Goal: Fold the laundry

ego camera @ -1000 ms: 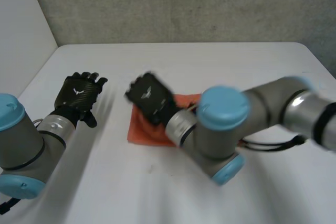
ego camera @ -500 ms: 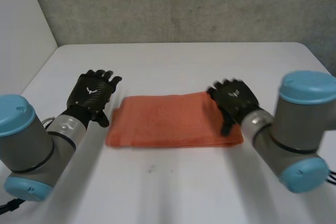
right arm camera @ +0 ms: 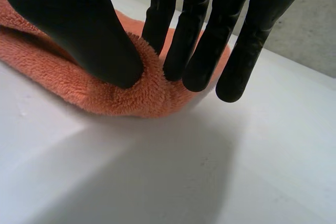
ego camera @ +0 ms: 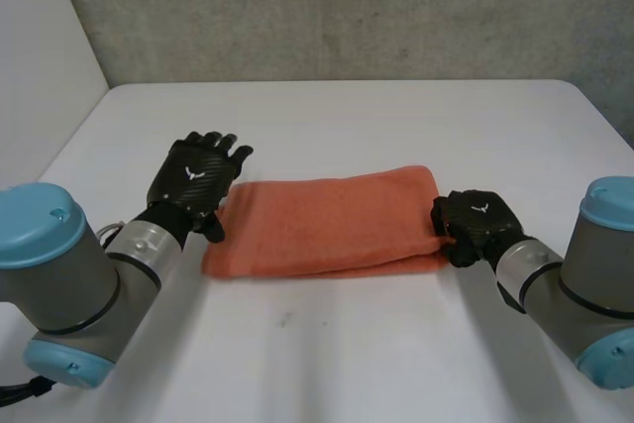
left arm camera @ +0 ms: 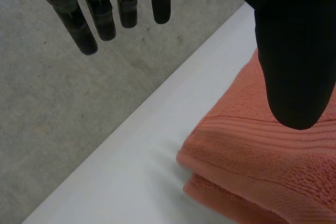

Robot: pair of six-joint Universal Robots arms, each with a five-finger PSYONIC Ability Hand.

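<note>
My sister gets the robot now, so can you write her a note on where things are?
Left hand: open, fingers straight, at the towel's left end, not gripping it.
Right hand: shut on the towel's right end, pinched between thumb and fingers.
Towel: on the table, between the hands.
Done: folded into a long strip, two layers showing.
Left: probably one more fold, end to end.

In soft, even light the towel (ego camera: 327,220) faintly shadows the table (ego camera: 347,126).

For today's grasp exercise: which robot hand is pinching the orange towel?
The right robot hand pinches the orange towel; the left robot hand is open.
</note>
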